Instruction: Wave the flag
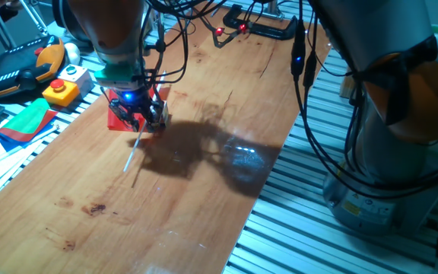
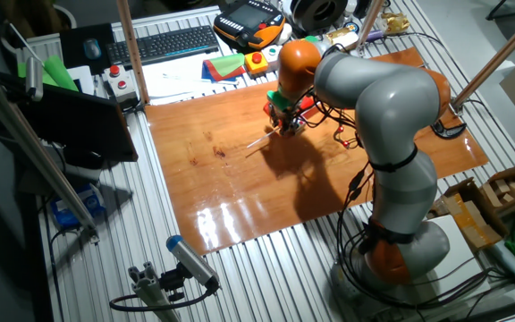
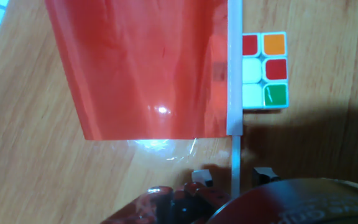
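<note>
The gripper (image 3: 233, 176) is hovering low over the flag (image 3: 148, 68) near the middle of the table's (image 1: 204, 198) long far edge, its fingertips (image 3: 201, 177) standing narrowly apart on either side of the thin white stick (image 3: 234, 165), which is running between them toward twelve o'clock in the hand view. Whether the pads are already touching the stick cannot be told; a sliver of gap is showing on both sides.

The red sheet is propped up on a cube at its stick side, spreading to the nine o'clock side of the stick, while the cube (image 3: 264, 70) is poking out from under the stick at its three o'clock side. In one fixed view the stick's bare end (image 1: 131, 157) is poking out toward six o'clock from under the hand.

The risks appear plain. The stick is slim and resting at a slant, so closing fingers could roll it aside or pinch only an edge, letting the flag slip or twist once swung. A grip this near the sheet's lower edge could also trap the sheet, and a low first sweep could knock the cube.
</note>
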Available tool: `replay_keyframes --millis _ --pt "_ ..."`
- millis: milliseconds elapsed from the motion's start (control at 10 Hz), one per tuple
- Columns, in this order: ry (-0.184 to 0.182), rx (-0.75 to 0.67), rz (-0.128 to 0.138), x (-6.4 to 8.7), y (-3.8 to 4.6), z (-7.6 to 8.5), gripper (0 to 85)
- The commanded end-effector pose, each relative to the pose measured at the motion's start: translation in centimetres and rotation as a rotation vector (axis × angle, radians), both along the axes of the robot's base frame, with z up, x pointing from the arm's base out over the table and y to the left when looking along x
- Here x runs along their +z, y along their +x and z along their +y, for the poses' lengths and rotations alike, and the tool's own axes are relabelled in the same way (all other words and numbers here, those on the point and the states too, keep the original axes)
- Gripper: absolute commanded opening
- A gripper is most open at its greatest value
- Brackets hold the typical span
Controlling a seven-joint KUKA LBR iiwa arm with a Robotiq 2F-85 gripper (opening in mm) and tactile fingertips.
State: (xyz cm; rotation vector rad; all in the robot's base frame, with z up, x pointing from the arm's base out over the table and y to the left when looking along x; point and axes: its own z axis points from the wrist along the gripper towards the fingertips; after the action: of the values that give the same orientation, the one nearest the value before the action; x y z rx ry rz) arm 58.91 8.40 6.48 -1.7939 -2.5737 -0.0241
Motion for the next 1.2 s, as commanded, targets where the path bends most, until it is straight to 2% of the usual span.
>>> replay_keyframes --millis 0,700,1100 --pt "0.005 0.002 0.006 -0.01 0.01 -0.01 37.7" --pt "0.076 0.031 0.039 0.18 -0.35 0.1 37.7" --pt "0.11 0.031 0.041 0.11 -0.46 0.43 37.7"
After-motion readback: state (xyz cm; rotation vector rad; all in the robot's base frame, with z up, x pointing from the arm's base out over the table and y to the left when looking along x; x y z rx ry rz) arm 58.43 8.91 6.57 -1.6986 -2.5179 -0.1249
